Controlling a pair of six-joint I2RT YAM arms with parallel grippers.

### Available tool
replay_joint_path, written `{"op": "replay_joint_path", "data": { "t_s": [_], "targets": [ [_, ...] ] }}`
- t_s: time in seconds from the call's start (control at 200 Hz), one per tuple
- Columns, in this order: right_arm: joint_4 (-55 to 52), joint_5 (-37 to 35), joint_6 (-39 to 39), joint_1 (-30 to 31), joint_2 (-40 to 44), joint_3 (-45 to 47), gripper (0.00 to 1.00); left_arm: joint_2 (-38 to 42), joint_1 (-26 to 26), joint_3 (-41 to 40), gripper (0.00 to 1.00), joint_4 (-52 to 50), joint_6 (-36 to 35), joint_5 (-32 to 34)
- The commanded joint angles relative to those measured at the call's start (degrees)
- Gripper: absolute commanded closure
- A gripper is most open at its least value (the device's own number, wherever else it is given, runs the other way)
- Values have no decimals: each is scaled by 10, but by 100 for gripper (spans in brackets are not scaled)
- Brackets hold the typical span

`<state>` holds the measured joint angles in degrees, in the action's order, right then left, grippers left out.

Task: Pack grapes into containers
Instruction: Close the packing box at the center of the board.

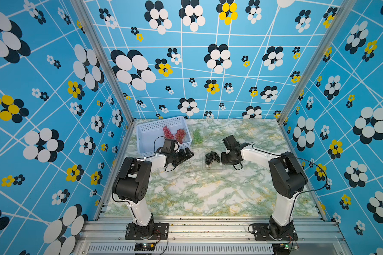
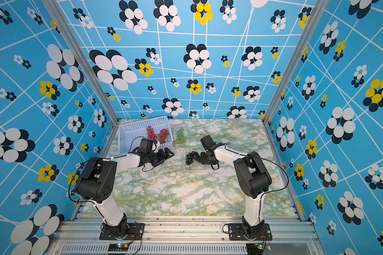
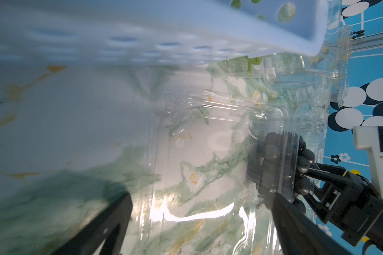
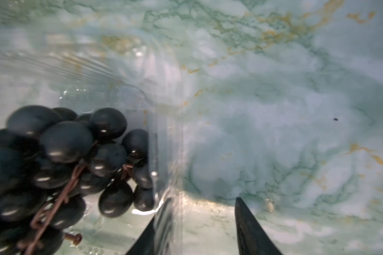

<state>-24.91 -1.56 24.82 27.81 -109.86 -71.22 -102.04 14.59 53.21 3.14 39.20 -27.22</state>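
Observation:
A dark bunch of grapes (image 1: 212, 157) (image 2: 192, 157) (image 4: 64, 154) lies in an open clear container (image 1: 215, 168) (image 4: 164, 141) in mid table. My right gripper (image 1: 223, 158) (image 4: 195, 212) is open at that container's right side, one finger inside its wall and one outside. My left gripper (image 1: 189, 154) (image 3: 197, 220) stands wide open on the container's left, nothing held, its fingers either side of the flat clear lid (image 3: 197, 154). Green grapes (image 1: 197, 135) (image 2: 180, 134) lie in a second clear container (image 3: 296, 72) further back. Two red bunches (image 1: 168, 132) (image 1: 180, 134) sit in the basket.
The pale blue perforated basket (image 1: 142, 136) (image 2: 122, 136) (image 3: 186, 33) stands at the back left, close to my left wrist. Patterned walls close in the marble table (image 1: 208, 194) on three sides.

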Motion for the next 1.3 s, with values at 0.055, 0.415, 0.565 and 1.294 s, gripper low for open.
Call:
{"op": "replay_joint_path", "data": {
  "t_s": [0.055,0.415,0.565,1.294],
  "targets": [
    [-8,4,-8,-2,-14,-23,53,-16,15,-20,0,-3,-5,-19],
    [-14,-10,-12,-2,-22,-28,55,28,29,-32,0,12,7,-29],
    [-16,-11,-13,-2,-16,-25,56,61,43,-30,1,3,9,-20],
    [-5,12,11,28,16,-12,58,180,87,-4,1,-57,9,11]
  ]
}}
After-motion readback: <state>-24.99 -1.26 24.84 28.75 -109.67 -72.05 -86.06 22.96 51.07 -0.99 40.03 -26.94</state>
